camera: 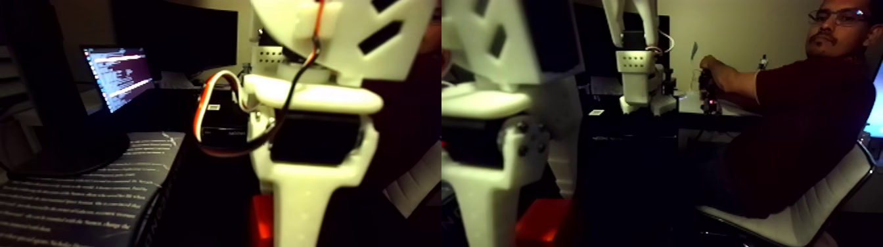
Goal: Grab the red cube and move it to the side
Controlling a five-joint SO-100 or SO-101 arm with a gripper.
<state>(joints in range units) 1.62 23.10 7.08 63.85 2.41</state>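
Note:
The fixed view is one wide picture with two halves side by side. The white gripper [299,220] hangs very close to the lens and blurred, and its fingertips are cut off by the bottom edge. The red cube [261,220] glows at the bottom of the left half, pressed against the left side of the white finger [295,197] and partly hidden behind it. In the right half the red cube [542,223] lies just right of the same finger [474,210]. I cannot make out a second finger or how the jaws stand.
A lit laptop [118,75] stands at the far left beside a printed dark book [79,190]. A person [801,112] sits on a white chair [808,213] at right, one hand on a controller [709,85]. Another white arm [640,66] stands on the dark desk [716,118].

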